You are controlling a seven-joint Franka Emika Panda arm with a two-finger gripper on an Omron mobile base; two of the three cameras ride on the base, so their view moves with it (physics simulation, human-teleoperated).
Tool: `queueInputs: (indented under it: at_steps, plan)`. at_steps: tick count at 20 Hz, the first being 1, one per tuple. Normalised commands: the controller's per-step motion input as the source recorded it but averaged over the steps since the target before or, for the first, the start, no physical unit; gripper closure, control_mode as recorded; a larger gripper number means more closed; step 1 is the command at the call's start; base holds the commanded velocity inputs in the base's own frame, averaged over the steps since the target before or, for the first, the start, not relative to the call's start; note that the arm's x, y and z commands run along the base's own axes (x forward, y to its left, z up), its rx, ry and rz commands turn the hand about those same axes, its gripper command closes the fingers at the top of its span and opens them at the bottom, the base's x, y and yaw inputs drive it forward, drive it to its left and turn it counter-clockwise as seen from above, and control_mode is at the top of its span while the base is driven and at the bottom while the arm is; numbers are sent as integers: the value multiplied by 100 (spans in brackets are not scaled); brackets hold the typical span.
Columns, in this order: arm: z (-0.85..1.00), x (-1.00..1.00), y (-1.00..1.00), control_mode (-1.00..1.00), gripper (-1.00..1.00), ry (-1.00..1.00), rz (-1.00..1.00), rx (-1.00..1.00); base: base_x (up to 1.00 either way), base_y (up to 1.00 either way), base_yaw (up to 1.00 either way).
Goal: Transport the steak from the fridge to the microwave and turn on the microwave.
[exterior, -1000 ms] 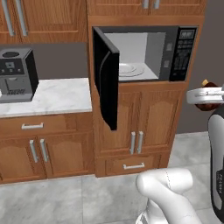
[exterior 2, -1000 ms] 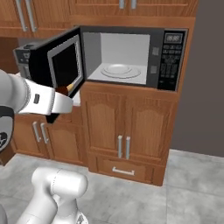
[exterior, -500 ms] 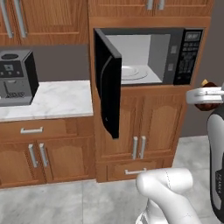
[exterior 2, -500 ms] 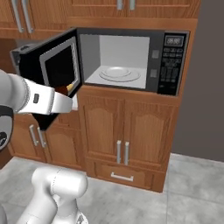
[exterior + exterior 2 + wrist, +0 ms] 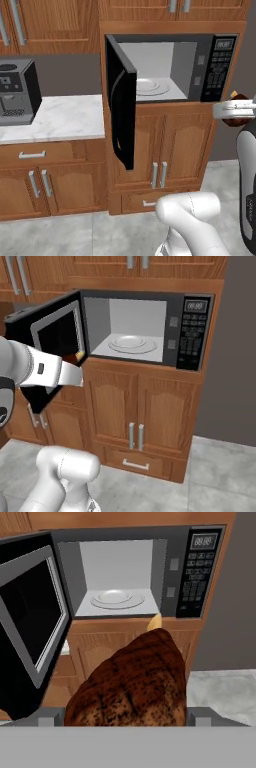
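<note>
The wide black built-in microwave [image 5: 172,67] with its smooth light grey cavity sat framed in warm brown wooden cabinetry [image 5: 145,416] with arched panel doors and slim metal bar handles. Its dark glass door [image 5: 121,107] stood swung wide to the left of the cavity, and a round, clear glass turntable plate [image 5: 132,344] lay flat on the cavity floor. A column of small keypad buttons [image 5: 195,587] under a little display ran down the microwave's right side. To the left of the microwave, a white marble-patterned countertop [image 5: 65,117] carried a boxy black countertop coffee machine [image 5: 17,92]. In front of the microwave and below its opening, the thick brown steak [image 5: 132,684], rough and charred with a dark speckled crust and a pale yellowish edge of fat at its far tip, pointed toward the cavity. The steak sat between the fingers of the two-finger gripper [image 5: 125,719], which stood spread wide with one grey fingertip [image 5: 47,719] at each flank of the meat, clamped on it. In the left base view the gripper [image 5: 235,110] hung just right of the microwave's keypad, level with the bottom of the appliance, with the dark steak [image 5: 240,120] peeking from it. The steak was outside the microwave, apart from the plate.
</note>
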Motion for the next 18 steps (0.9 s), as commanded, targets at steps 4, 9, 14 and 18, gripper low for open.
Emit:
queueInputs:
  at_steps: [4,9,14,18]
  plan:
    - [0,0,0,100,100,0,0,0,38,-30,1]
    - [0,0,0,100,100,0,0,0,42,-21,0]
    - [0,0,0,100,100,0,0,0,43,-17,0]
    - [0,0,0,100,100,0,0,0,40,-6,0]
